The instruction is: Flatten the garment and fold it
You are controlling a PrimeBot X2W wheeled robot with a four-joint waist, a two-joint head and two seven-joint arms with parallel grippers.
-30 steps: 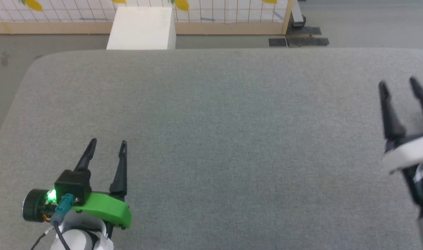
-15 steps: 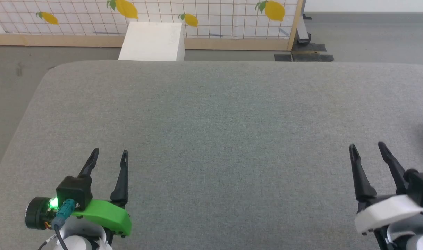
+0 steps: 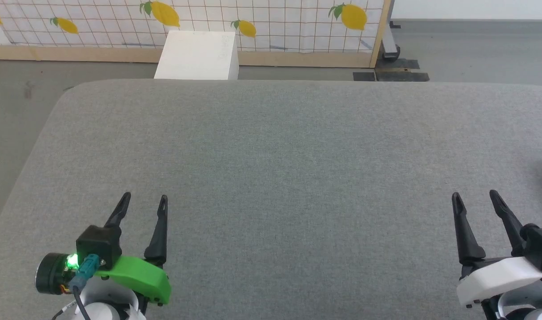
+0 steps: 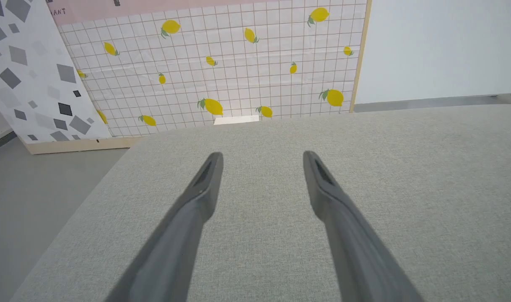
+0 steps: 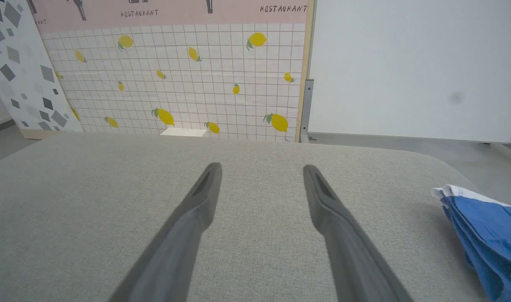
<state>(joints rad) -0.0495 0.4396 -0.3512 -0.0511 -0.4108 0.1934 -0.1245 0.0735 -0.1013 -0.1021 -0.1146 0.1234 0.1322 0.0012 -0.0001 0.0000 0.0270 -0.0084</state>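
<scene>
Above the grey desk (image 3: 271, 146), head view, my left gripper (image 3: 145, 196) and right gripper (image 3: 473, 194) hover fingers apart, holding nothing. In the left wrist view, my fingers point toward a lemon-print screen (image 4: 221, 71). In the right wrist view, the garment (image 5: 486, 235) lies folded at the desk's right side. It looks light and limp, so I'd pinch its white-trimmed edge.

The blue garment (image 5: 486, 235) is cut off at the right wrist view's lower right corner.
</scene>
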